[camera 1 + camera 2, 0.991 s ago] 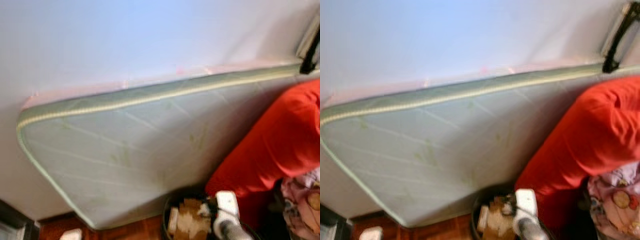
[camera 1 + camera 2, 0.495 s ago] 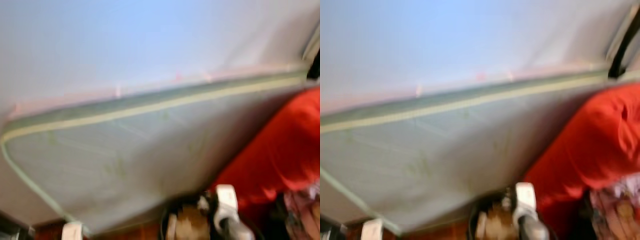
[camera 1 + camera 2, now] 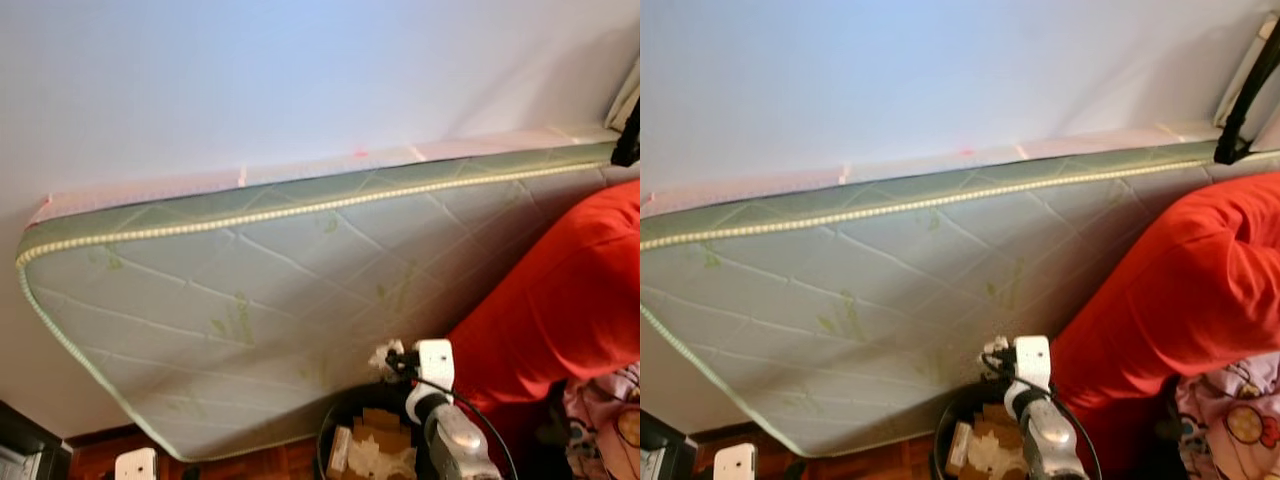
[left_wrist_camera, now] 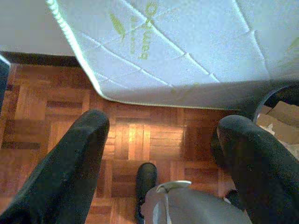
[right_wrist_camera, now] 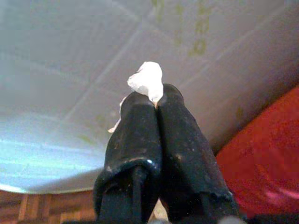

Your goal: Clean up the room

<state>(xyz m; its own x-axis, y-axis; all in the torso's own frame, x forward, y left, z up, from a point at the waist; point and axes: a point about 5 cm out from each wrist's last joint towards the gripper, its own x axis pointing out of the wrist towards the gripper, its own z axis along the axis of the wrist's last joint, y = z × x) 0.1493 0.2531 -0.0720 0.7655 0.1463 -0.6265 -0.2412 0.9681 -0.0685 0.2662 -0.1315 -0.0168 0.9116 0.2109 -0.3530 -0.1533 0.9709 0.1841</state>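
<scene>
Head views: the blur has cleared and the right pincer (image 3: 388, 357) has risen above the black bin (image 3: 345, 412), so the drop looks close. Behind stand the mattress (image 3: 250, 300) and red cloth (image 3: 560, 300).

Right wrist: fingers pinched tight on a white paper scrap (image 5: 147, 80).

Left wrist: left pincer (image 4: 163, 154) spread wide, empty, over parquet floor (image 4: 135, 140).

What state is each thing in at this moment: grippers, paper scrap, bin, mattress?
right gripper: shut on the paper scrap, raised above the bin
paper scrap: crumpled, pinched at the fingertips
left gripper: open, over bare parquet floor
bin: open-topped, cardboard pieces inside
mattress: propped against the wall
</scene>
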